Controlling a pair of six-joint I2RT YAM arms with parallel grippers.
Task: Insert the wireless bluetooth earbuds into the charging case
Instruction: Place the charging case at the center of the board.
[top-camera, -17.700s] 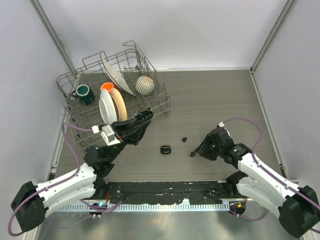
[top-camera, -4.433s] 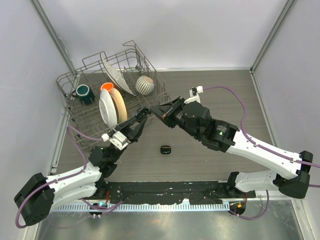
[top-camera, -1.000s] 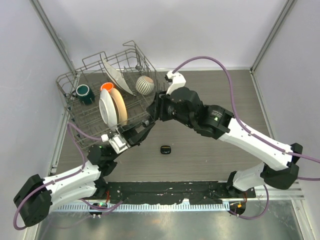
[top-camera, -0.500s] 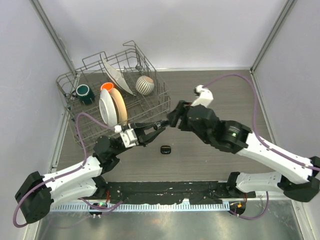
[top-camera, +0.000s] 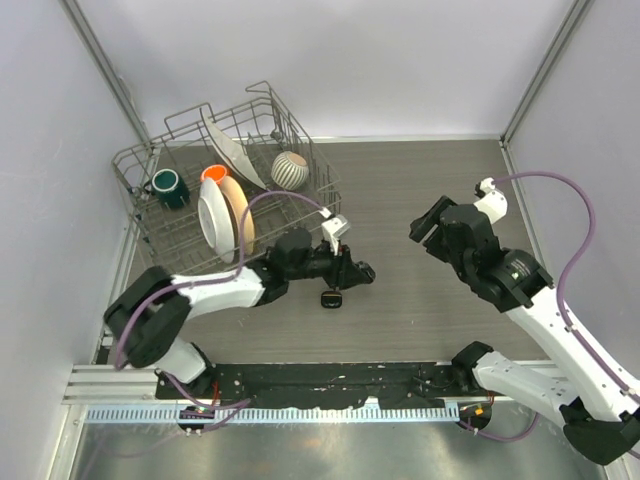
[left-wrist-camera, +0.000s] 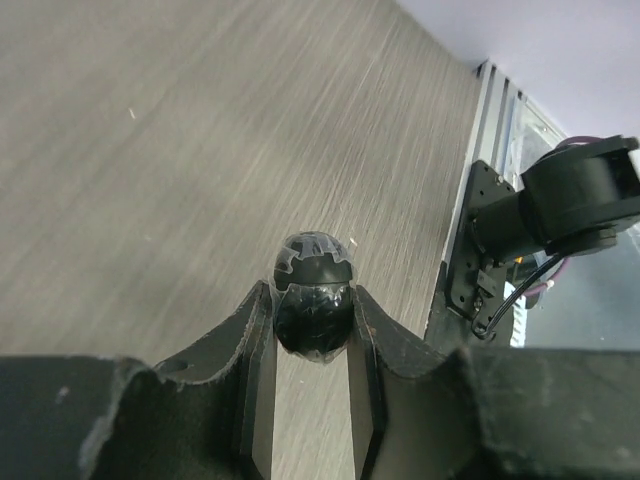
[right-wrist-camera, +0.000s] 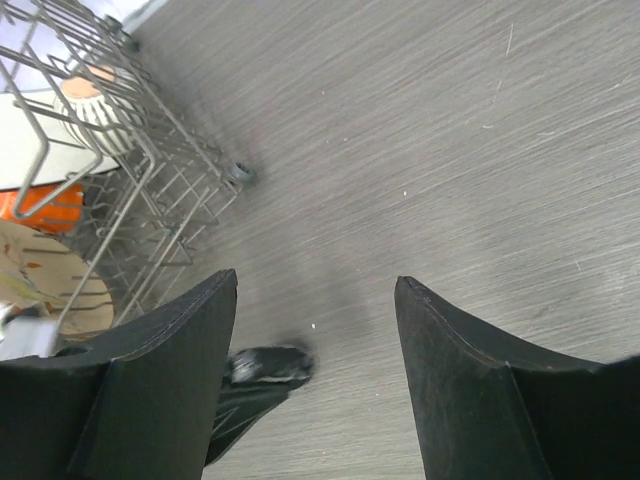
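– Grey wood-grain tabletop (top-camera: 420, 180), mid-frame: where's the charging case (top-camera: 331, 298)?
– In the left gripper (top-camera: 362, 271), near its tips. Its jaws pinch the case (left-wrist-camera: 312, 305) tight. The right gripper (top-camera: 428, 226), mid right, gapes empty, well apart. The left arm is nearer.

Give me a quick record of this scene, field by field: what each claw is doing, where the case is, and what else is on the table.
left claw: shut on the case, reaching over the middle of the table
earbud: none loose in view
case: small, black, held above the table in the left claw
right claw: open, empty, over the right side of the table
dish rack: far left, holding plates and a mug
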